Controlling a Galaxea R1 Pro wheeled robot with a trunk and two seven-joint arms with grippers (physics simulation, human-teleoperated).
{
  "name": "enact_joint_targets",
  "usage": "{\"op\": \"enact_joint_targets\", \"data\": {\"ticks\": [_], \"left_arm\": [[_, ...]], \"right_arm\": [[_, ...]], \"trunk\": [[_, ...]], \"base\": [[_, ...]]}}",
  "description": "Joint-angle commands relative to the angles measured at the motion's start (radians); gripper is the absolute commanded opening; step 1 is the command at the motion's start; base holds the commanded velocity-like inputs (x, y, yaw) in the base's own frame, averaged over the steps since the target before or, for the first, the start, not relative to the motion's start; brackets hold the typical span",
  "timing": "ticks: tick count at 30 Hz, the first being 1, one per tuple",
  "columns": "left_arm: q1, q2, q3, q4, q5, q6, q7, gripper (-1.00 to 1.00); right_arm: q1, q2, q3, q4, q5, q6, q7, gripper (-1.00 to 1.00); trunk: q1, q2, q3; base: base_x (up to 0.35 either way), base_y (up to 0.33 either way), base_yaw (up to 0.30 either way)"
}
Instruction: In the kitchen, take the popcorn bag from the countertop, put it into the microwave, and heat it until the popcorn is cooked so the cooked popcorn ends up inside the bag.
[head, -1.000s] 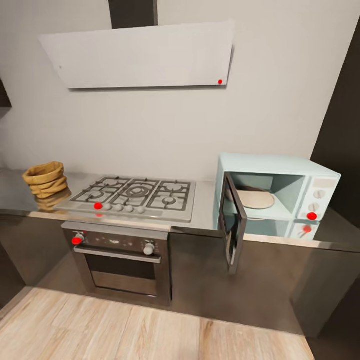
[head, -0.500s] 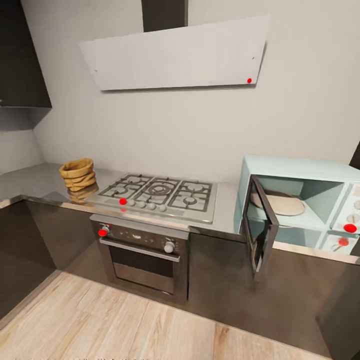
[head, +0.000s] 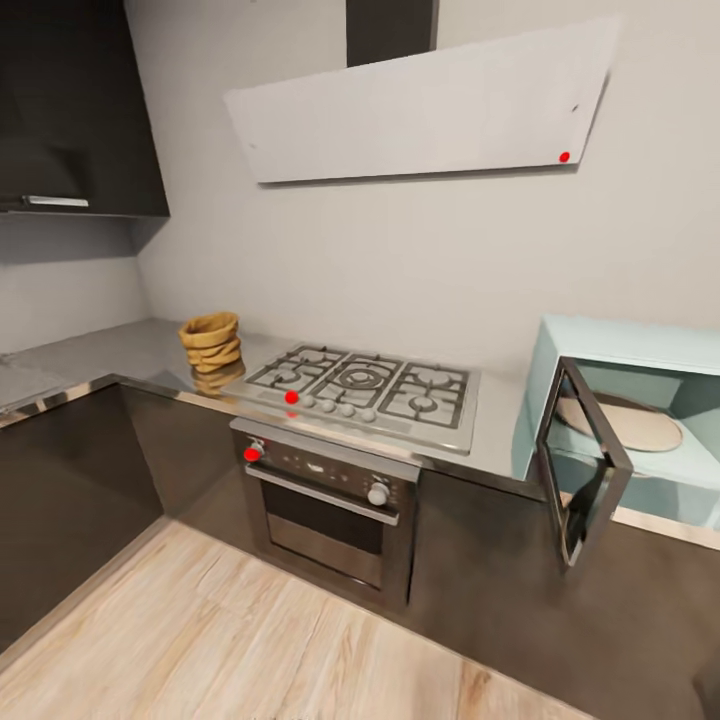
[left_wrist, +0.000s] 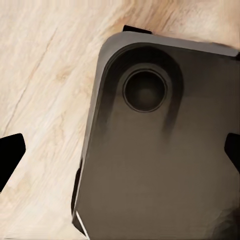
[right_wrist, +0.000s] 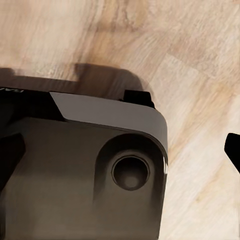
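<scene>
In the head view the mustard-tan popcorn bag (head: 211, 341) stands upright on the glossy grey countertop (head: 140, 352), just left of the hob. Its inside is hidden from this angle. The mint-blue microwave (head: 628, 345) sits at the far right, cut by the frame edge. Its dark glass door (head: 586, 460) is swung open over the counter front, baring a round tan turntable (head: 622, 421). My left gripper (left_wrist: 121, 152) and right gripper (right_wrist: 121, 155) hang over the robot's dark base and the wood floor, both open and empty, far from the counter.
The steel gas hob (head: 365, 386) lies between bag and microwave, the oven (head: 325, 505) below it, the flat grey hood (head: 420, 105) above. Dark cabinets (head: 70, 490) turn the corner on the left. Wood floor (head: 250, 640) spreads in front.
The whole head view has slid rightward as the camera turned left; the left corner cabinets now show and the microwave is cut off. Nothing on the counter has moved.
</scene>
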Motion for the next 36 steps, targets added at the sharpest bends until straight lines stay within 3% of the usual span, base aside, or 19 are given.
{"op": "enact_joint_targets", "data": {"ticks": [1,7,13,23,33,34,36], "left_arm": [[0.001,0.002,0.0,-0.001,0.004,-0.001,0.001,1.0],[0.001,0.002,0.0,-0.001,0.003,-0.001,0.001,1.0],[0.001,0.003,0.0,-0.001,0.006,-0.001,0.001,1.0],[0.001,0.004,0.0,-0.001,0.005,-0.001,0.001,1.0],[0.001,-0.003,0.007,-0.002,0.011,-0.001,0.0,1.0],[0.001,-0.02,0.008,-0.003,0.011,0.0,-0.008,1.0],[0.001,-0.032,0.011,0.0,0.019,0.002,-0.009,1.0]], "right_arm": [[-0.002,0.0,-0.001,0.003,0.01,-0.005,0.0,1.0],[0.0,0.0,-0.001,0.004,0.01,0.003,-0.004,1.0],[0.001,0.001,-0.001,0.005,0.01,0.006,-0.058,1.0],[0.001,-0.01,0.002,0.003,0.011,0.016,-0.058,1.0],[0.001,-0.004,0.002,0.003,0.1,0.016,-0.059,1.0],[0.001,-0.006,0.002,0.003,0.104,0.016,-0.059,1.0],[0.001,-0.004,0.003,0.003,0.106,0.015,-0.06,1.0]], "trunk": [[0.0,0.0,-0.001],[0.0,0.0,-0.001],[0.0,0.0,-0.001],[0.0,0.0,-0.001],[0.0,0.0,-0.001],[0.0,0.0,-0.001],[0.0,0.0,-0.001]], "base": [[0.0,0.0,0.273],[0.0,0.0,0.273],[0.0,0.0,0.274],[0.0,0.0,0.273],[0.0,0.0,0.273],[0.0,0.0,0.273],[0.0,0.0,0.273]]}}
